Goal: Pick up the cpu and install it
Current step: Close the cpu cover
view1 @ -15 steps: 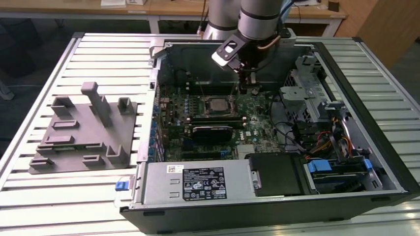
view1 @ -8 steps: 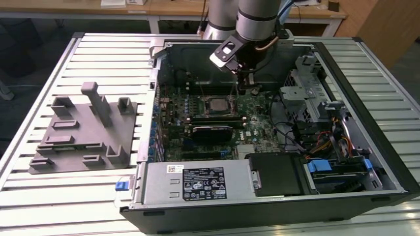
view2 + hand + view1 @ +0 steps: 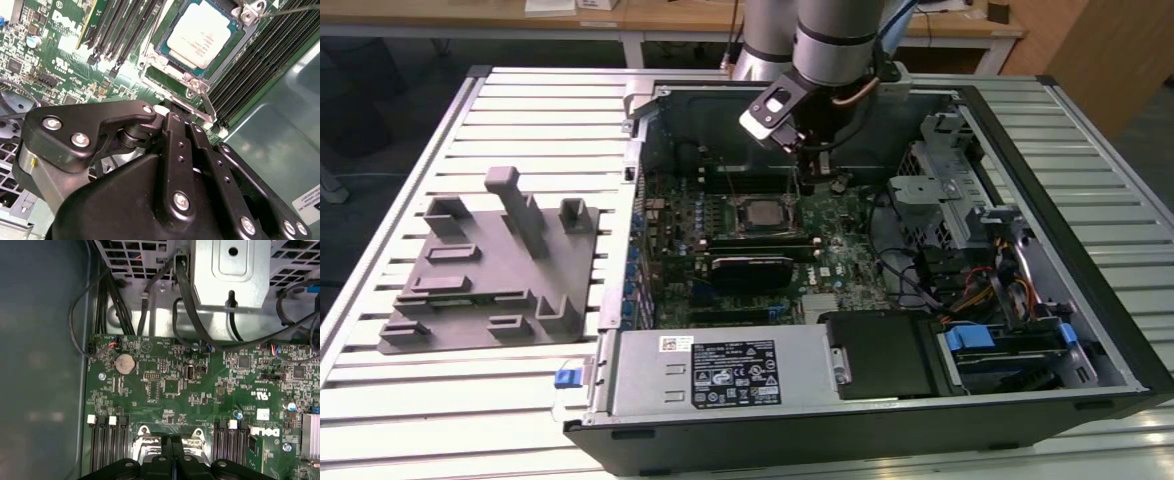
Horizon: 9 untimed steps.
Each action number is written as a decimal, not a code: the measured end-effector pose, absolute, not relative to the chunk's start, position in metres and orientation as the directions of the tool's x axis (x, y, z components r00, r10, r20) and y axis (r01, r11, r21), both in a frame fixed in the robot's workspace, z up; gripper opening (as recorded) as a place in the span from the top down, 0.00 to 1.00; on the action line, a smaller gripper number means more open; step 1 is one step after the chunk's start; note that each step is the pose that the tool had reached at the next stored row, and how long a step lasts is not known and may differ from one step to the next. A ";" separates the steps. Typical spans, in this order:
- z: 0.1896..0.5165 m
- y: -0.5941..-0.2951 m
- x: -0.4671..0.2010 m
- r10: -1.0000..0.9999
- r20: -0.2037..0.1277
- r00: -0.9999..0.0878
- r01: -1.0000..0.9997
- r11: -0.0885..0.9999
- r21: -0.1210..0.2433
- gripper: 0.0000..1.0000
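Observation:
The cpu (image 3: pixel 758 212) (image 3: pixel 202 35), a silvery square chip, lies flat inside the motherboard socket (image 3: pixel 165 52) in the open computer case (image 3: pixel 1107 300). My gripper (image 3: pixel 822 182) hangs low over the board just beyond the socket, toward the exterior view's right. In both wrist views its black fingers (image 3: pixel 175 125) (image 3: pixel 172 452) are pressed together with nothing between them. Their tips sit at the socket's metal edge, close to the thin retention lever (image 3: pixel 207 107). The gripper (image 3: pixel 174 111) (image 3: pixel 172 441) is not touching the cpu.
A grey moulded fixture (image 3: pixel 494 270) stands on the slatted table at the exterior view's left. Inside the case are black memory slots (image 3: pixel 125 30), a power supply (image 3: pixel 720 370), a metal drive cage (image 3: pixel 947 170) and black cables (image 3: pixel 185 295).

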State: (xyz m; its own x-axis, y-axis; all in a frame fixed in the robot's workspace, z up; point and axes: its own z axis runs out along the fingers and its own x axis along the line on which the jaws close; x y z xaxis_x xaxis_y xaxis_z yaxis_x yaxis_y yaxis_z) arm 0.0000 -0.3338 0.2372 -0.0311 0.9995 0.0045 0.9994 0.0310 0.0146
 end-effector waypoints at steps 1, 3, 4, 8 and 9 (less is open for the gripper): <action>0.237 -0.334 -0.001 1.000 0.004 -0.031 0.999 0.031 0.015 0.89; 0.237 -0.334 -0.004 1.000 0.004 -0.031 0.999 0.031 0.015 0.89; 0.236 -0.334 -0.005 1.000 0.004 -0.031 0.999 0.031 0.015 0.89; 0.235 -0.335 -0.012 1.000 0.004 -0.031 0.999 0.031 0.015 0.89; 0.235 -0.335 -0.014 1.000 0.004 -0.031 0.999 0.031 0.015 0.89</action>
State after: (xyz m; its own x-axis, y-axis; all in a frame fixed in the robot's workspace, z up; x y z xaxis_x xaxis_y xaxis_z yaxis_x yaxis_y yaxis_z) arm -0.0145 -0.3346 0.2349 -0.0310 0.9995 0.0044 0.9994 0.0310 0.0146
